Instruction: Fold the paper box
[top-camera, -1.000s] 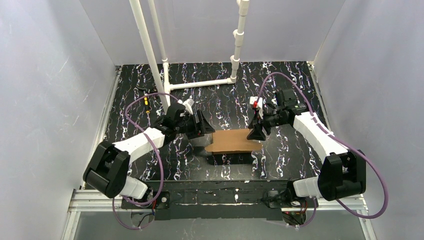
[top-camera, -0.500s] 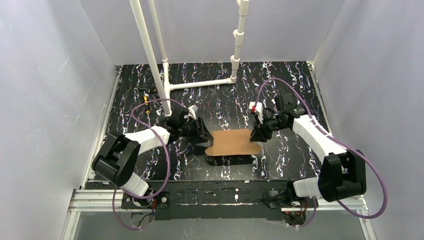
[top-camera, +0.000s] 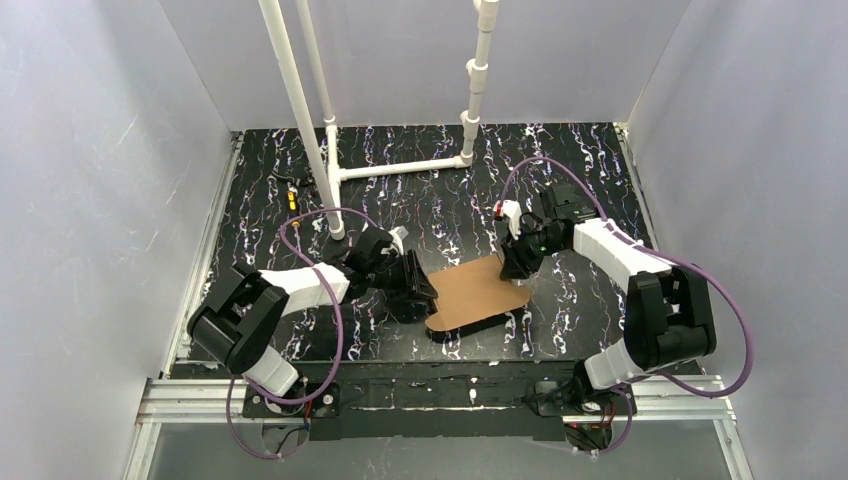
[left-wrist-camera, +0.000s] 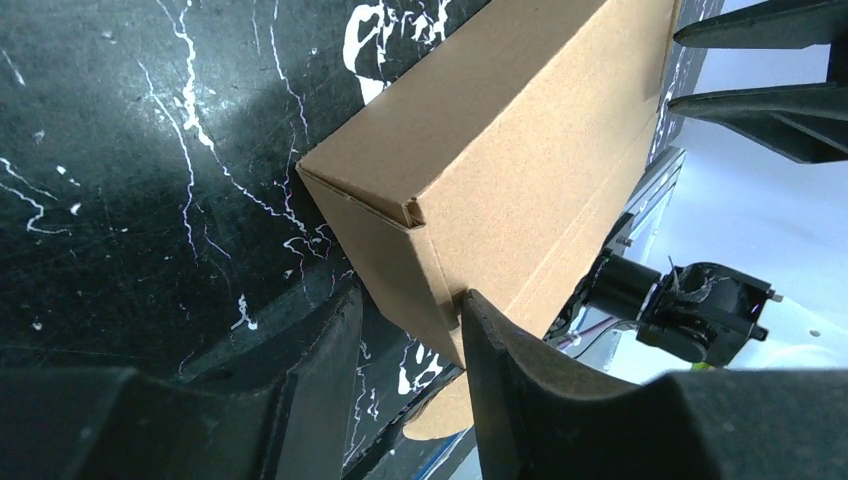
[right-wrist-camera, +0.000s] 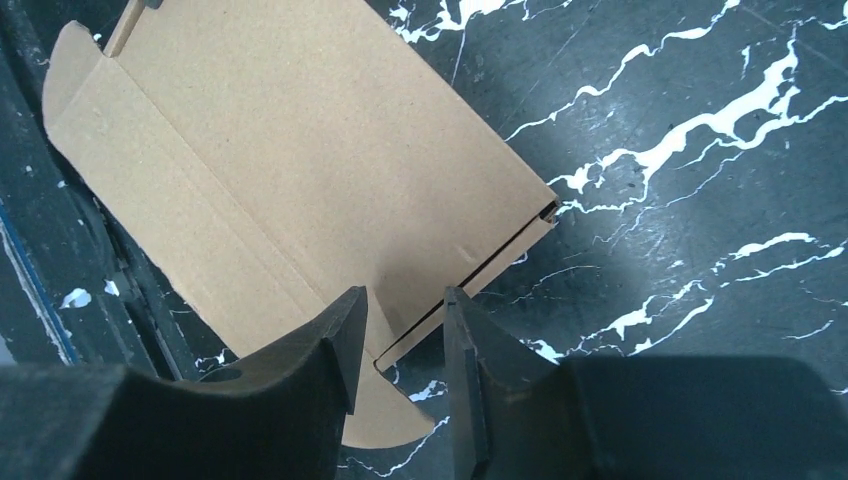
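Observation:
The paper box (top-camera: 480, 290) is a closed, flat brown carton lying askew on the black marbled table, its right end farther back. My left gripper (top-camera: 420, 297) is at its near left corner. In the left wrist view the box corner (left-wrist-camera: 420, 215) sits between the parted jaws of the left gripper (left-wrist-camera: 405, 312); the right finger (left-wrist-camera: 490, 350) touches the box side, and the left finger stands clear of it. My right gripper (top-camera: 517, 268) is over the right edge. In the right wrist view the right gripper (right-wrist-camera: 403, 300) is open, straddling the lid seam of the box (right-wrist-camera: 290, 170).
A white pipe frame (top-camera: 400, 168) with upright posts stands at the back of the table. Small yellow parts (top-camera: 292, 200) lie at the back left. Grey walls close in both sides. A metal rail (top-camera: 440, 400) runs along the front edge.
The box has turned, its left end swinging nearer and its right end farther. My left gripper has moved right and nearer with it. The right gripper has moved lower.

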